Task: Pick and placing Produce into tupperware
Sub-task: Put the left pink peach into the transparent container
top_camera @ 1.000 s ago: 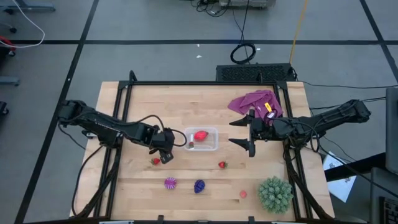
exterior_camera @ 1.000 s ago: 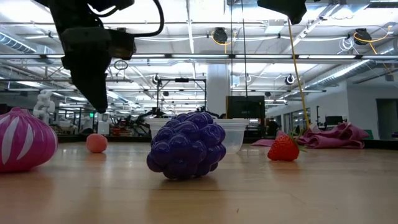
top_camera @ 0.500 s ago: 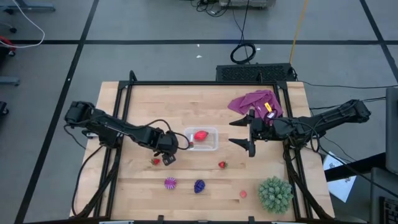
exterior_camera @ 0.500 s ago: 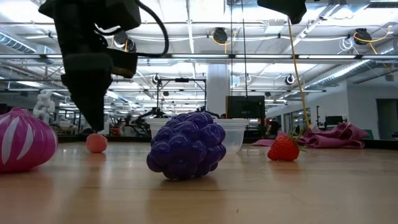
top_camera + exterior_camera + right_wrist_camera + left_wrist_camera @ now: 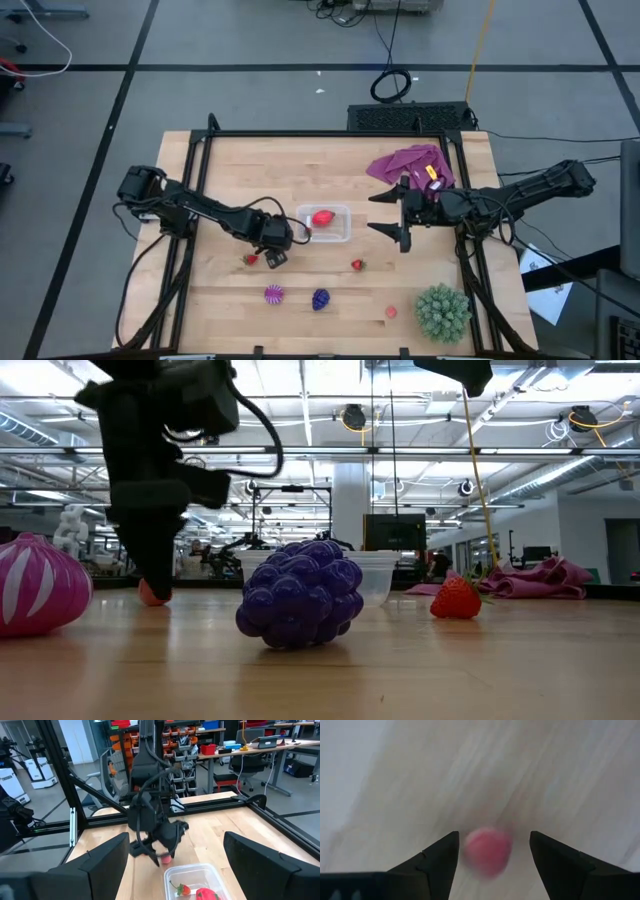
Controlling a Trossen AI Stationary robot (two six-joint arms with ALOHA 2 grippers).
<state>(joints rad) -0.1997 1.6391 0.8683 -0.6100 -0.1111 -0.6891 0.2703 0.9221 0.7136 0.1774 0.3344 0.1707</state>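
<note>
A small red fruit (image 5: 251, 259) lies on the table near the tupperware's left end. My left gripper (image 5: 268, 256) points down over it and is open. In the left wrist view the blurred fruit (image 5: 487, 852) shows between the two fingers (image 5: 439, 854), with a gap on each side. The clear tupperware (image 5: 345, 236) stands at the table's middle and holds a red strawberry (image 5: 322, 217) and a smaller piece (image 5: 308, 232). My right gripper (image 5: 380, 212) waits open and level, above the table to the box's right.
Near the front edge lie a strawberry (image 5: 357, 265), a purple spiky fruit (image 5: 273, 294), a dark purple cluster (image 5: 320, 298) and a pinkish bit (image 5: 391, 311). A big green spiky ball (image 5: 442, 311) sits front right. A magenta cloth (image 5: 410, 163) lies back right.
My left gripper has come down toward the small red fruit and drifted a little toward the table's right edge; in the low view its fingers now reach almost to the table beside the fruit. The fruit has stayed where it was.
</note>
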